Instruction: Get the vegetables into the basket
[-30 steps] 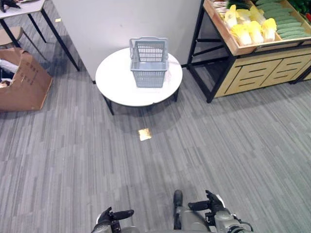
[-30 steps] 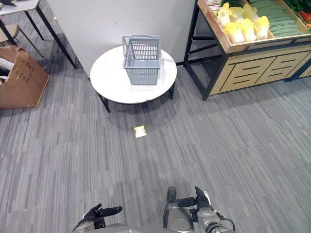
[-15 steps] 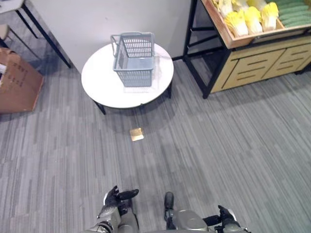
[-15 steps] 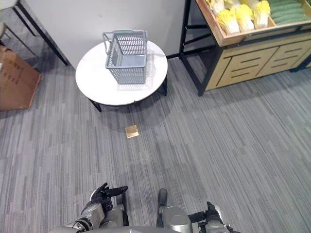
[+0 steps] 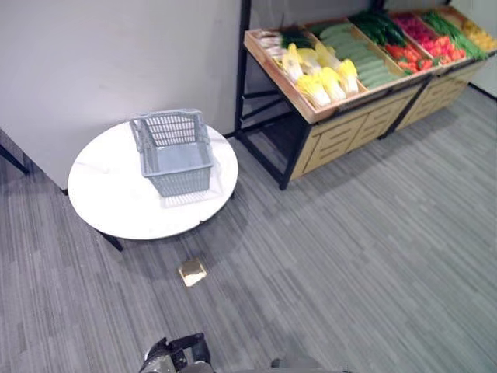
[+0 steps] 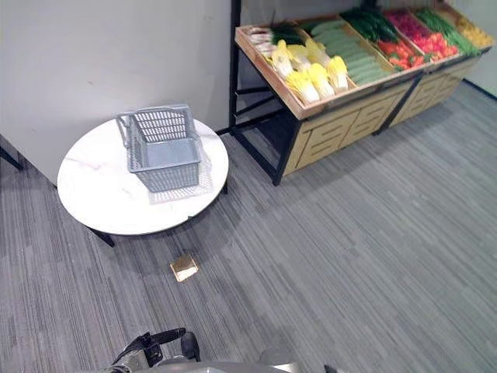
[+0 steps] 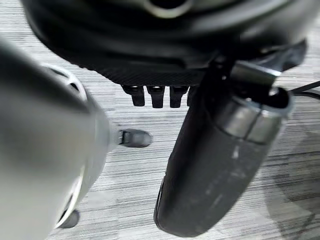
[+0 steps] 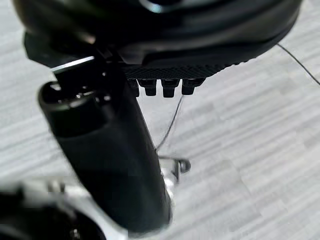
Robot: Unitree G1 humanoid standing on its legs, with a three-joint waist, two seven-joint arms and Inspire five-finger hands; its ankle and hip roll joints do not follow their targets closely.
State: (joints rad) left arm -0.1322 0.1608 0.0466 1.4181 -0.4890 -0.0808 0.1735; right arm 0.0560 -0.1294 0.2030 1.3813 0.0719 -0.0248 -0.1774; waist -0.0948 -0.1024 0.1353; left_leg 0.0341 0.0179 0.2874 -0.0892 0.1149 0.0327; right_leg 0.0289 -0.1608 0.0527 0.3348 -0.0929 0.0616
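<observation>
The vegetables (image 5: 365, 54) lie in the slanted wooden crates of a produce stand (image 5: 349, 128) in the upper right of the head views: pale yellow cabbages (image 5: 322, 78) at the near end, then long green ones, then red ones, with a few yellow ones at the far right corner. The grey plastic basket (image 5: 172, 151) stands upright on a round white table (image 5: 116, 206) at the left centre of the frame, against a pale wall (image 5: 116, 54), with its handle tipped back over the far rim. It is empty, as far as its mesh walls let one see.

The left hand (image 5: 167, 355) shows at the bottom edge, left of centre, high above the grey striped floor (image 5: 373, 256) and well apart from both basket and stand. Its fingers (image 7: 155, 95) are straight and relaxed, holding nothing. The right hand (image 8: 165, 55) hangs above the floor likewise, fingers loose and empty.

A small tan square marker (image 5: 192, 272) lies on the floor just before the table. No writing can be read anywhere.
</observation>
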